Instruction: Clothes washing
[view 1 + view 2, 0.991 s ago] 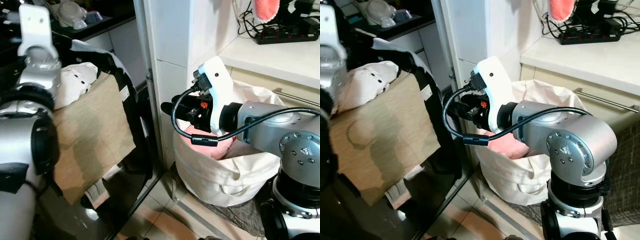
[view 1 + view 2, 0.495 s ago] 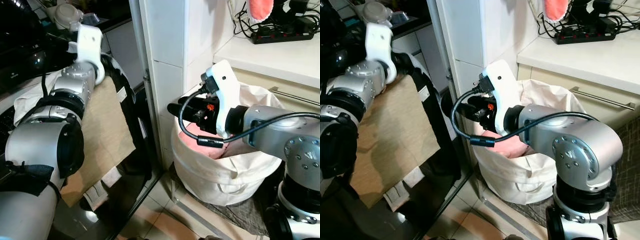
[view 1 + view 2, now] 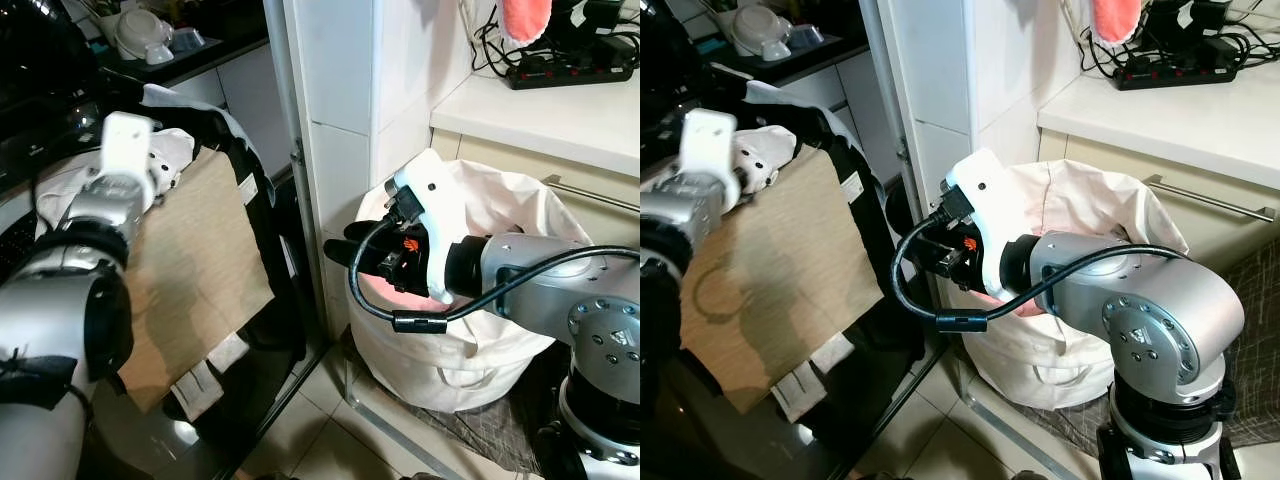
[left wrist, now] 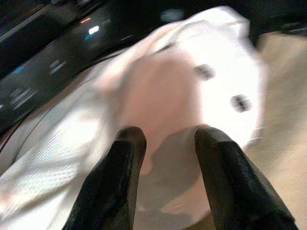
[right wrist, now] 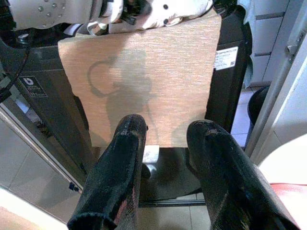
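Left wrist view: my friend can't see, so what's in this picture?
Two long black fingers of the open left gripper hover over a crumpled white garment with dark buttons. A tan cloth lies beside it, with a dark surface behind.

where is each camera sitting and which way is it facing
Left eye view: on the head, looking forward and down at the tan cloth and laundry bag; both arms show.
Right eye view: the other head eye, same scene.
Left wrist view: on the left wrist, open left gripper over the white garment.
Right wrist view: on the right wrist, open right gripper facing the tan cloth, shared with the head views.
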Controlling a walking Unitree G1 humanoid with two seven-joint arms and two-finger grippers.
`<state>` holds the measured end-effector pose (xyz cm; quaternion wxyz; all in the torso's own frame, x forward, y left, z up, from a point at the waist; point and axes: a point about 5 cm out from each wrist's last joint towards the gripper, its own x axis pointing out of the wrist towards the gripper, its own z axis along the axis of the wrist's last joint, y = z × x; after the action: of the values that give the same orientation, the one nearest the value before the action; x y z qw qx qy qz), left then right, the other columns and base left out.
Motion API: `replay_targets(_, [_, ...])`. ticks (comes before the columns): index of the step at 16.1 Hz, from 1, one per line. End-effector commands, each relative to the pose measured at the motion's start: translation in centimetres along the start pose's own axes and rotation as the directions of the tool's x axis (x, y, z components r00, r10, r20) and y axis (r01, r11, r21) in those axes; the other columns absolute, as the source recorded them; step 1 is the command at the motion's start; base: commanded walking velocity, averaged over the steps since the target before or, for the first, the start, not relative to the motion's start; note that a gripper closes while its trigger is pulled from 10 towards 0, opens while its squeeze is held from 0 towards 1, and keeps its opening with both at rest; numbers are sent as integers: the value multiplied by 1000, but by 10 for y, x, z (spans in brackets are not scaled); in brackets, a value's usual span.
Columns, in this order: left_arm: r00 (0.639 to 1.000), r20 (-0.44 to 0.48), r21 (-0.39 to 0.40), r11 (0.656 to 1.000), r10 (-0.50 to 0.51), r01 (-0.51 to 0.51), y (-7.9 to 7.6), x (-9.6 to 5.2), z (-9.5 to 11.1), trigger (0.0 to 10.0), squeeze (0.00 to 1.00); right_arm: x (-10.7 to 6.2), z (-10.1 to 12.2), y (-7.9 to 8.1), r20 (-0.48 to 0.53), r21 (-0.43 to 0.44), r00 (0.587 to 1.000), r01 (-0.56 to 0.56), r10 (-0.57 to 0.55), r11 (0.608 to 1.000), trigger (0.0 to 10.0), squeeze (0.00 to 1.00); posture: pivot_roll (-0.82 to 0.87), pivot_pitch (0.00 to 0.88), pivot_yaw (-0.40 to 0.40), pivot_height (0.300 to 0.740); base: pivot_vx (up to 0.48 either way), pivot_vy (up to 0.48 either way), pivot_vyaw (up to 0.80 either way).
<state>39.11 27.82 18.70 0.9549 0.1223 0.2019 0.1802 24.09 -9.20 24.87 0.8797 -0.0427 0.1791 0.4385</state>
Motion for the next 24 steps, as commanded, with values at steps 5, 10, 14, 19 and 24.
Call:
replay_targets(5, [893, 308, -141, 944, 329, -299, 31, -13, 61, 10000, 0, 1, 7, -4, 24, 9, 998, 54, -55, 998, 10000, 0, -286, 0, 166, 740, 0, 0, 0])
replay_targets(10, [957, 286, 34, 998, 42, -54, -5, -9, 56, 10000, 0, -7, 3, -1, 1, -3, 999, 34, -34, 999, 10000, 0, -284, 0, 97, 740, 0, 0, 0])
replay_targets(14, [969, 247, 53, 998, 9, -23, -13, -9, 51, 10000, 0, -19, 1, -5, -59, -37, 998, -21, 19, 999, 10000, 0, -281, 0, -12, 740, 0, 0, 0])
replay_targets(19, [936, 263, -22, 969, -234, 248, -27, -11, 55, 10000, 0, -19, -1, -4, -103, -36, 992, -82, 78, 996, 10000, 0, -248, 0, -57, 740, 0, 0, 0])
replay_targets(24, [928, 153, 37, 940, -340, 338, -29, -10, 44, 10000, 0, -24, -7, 0, -115, -36, 987, -112, 108, 993, 10000, 0, -263, 0, -40, 740, 0, 0, 0])
